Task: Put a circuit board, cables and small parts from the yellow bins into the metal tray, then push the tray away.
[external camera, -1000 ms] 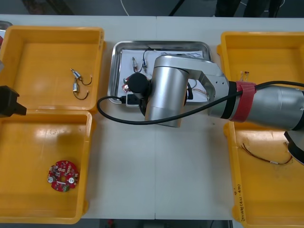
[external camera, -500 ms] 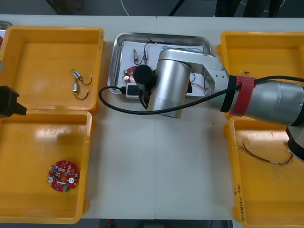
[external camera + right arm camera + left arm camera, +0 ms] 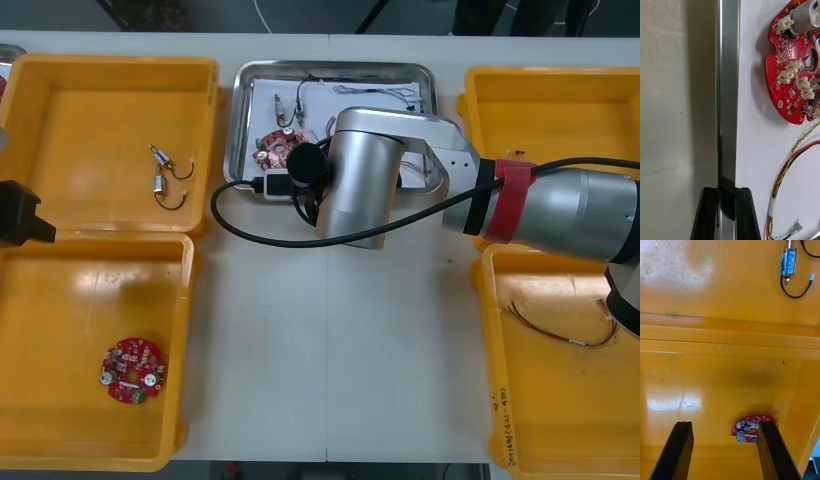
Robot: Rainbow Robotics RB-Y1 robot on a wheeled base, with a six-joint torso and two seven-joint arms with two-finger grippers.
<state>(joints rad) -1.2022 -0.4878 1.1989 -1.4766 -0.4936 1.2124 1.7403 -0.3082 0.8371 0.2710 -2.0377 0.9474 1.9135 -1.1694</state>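
Observation:
The metal tray [image 3: 240,120], white inside, lies at the table's far middle. It holds a red circuit board [image 3: 275,148], small metal parts [image 3: 283,108] and cables [image 3: 385,92]. My right arm reaches across to the tray's near edge. In the right wrist view the right gripper [image 3: 727,213] is shut on the tray's rim [image 3: 727,93], with the circuit board [image 3: 797,78] and a red and yellow cable [image 3: 790,165] on the white floor beyond. My left gripper [image 3: 724,453] hangs open over the near left bin, parked at the left edge [image 3: 15,213].
The far left yellow bin [image 3: 110,70] holds small metal parts [image 3: 165,180]. A second red board [image 3: 130,370] lies in the near left bin [image 3: 60,300]. A thin cable [image 3: 560,330] lies in the near right bin [image 3: 520,420]. Bare table stretches between the bins.
The tray has slid toward the table's far edge, and my right arm has travelled with it. The left arm has stayed still.

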